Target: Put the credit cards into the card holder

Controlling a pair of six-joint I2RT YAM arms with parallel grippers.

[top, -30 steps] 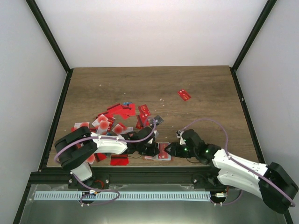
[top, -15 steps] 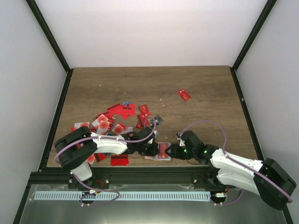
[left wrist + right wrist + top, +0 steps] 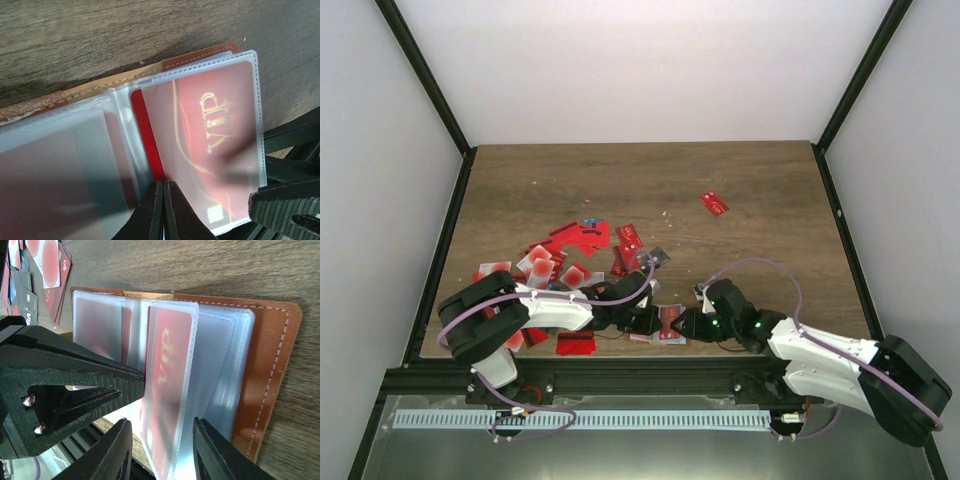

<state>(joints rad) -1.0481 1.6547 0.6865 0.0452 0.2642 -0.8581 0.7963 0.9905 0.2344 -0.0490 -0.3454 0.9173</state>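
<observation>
- Red VIP card (image 3: 200,145) looks sleeved in the open card holder (image 3: 270,365), between right gripper (image 3: 162,455) fingers; narrow gap, grip unclear
- left gripper (image 3: 163,200) closed, tips pinning the fold beside it
- credit cards (image 3: 555,262) heaped beyond left fingers; most remain

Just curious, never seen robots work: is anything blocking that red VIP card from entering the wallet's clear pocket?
Nothing visible does. The red VIP card lies almost wholly inside the card holder's clear sleeve; only a narrow strip shows bare, beside the shut left gripper.
</observation>
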